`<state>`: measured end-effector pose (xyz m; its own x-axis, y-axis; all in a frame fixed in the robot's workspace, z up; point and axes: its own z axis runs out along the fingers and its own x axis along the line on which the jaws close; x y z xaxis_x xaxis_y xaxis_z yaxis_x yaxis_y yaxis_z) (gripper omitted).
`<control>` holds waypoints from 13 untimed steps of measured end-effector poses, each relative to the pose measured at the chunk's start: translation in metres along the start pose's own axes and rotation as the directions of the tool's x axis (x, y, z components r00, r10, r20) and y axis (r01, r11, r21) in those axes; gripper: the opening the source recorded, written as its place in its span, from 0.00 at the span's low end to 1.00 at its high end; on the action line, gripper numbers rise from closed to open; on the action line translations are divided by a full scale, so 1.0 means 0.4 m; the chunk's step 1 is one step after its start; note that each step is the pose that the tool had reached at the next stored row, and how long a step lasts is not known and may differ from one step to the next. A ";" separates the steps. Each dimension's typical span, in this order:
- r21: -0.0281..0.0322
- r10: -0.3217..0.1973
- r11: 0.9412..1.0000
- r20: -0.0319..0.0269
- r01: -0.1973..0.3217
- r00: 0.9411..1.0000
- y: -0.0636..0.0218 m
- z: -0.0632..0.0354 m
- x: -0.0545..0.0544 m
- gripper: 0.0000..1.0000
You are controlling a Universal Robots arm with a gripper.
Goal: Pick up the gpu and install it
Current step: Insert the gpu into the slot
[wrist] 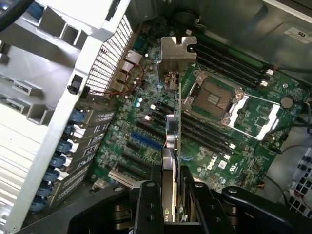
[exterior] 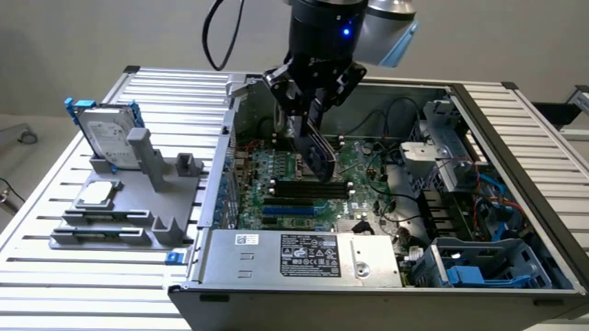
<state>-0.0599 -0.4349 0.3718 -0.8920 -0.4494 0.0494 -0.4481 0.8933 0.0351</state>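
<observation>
Down inside the open tower case (exterior: 368, 307), over the motherboard (exterior: 285, 165): carrying the gpu (exterior: 318, 155) edge-on, clamped by the gripper (exterior: 308, 124) with one finger pressed against each flat face. Hanging tilted below the fingers, metal bracket (wrist: 178, 53) at the far end from the grip. Lower end still some way above the black slots, not touching. Not seated in any slot yet, by the look of it.

Looks like the lining-up part of the install, so a few tips. Keep the squeeze firm but only on the flat faces, never on the connector edge. Get the card square to the board before going any lower, since that tilt would jam it. Match the card's long edge to the slot's line and aim the bracket at the rear wall. Go slow and straight, and stay off the CPU socket (wrist: 214, 100) right beside the card.

Head count:
- one gpu, one gripper
- one hard drive (exterior: 106, 134) in a blue frame, standing in the grey holder (exterior: 138, 231) outside the case
- one square silver processor chip (exterior: 99, 195) lying on that holder
- one blue slot (wrist: 146, 140) on the board
- one CPU socket, looks empty
</observation>
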 end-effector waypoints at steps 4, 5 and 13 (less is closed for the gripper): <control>0.002 -0.073 0.997 -0.001 0.073 0.997 0.000 0.009 0.000 0.27; 0.002 -0.091 0.996 -0.002 0.091 0.996 0.000 0.011 -0.001 0.27; 0.005 -0.234 0.972 -0.005 0.234 0.972 -0.001 0.029 -0.001 0.27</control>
<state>-0.0599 -0.4349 0.3603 -0.7618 -0.6462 0.0449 -0.6450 0.7631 0.0404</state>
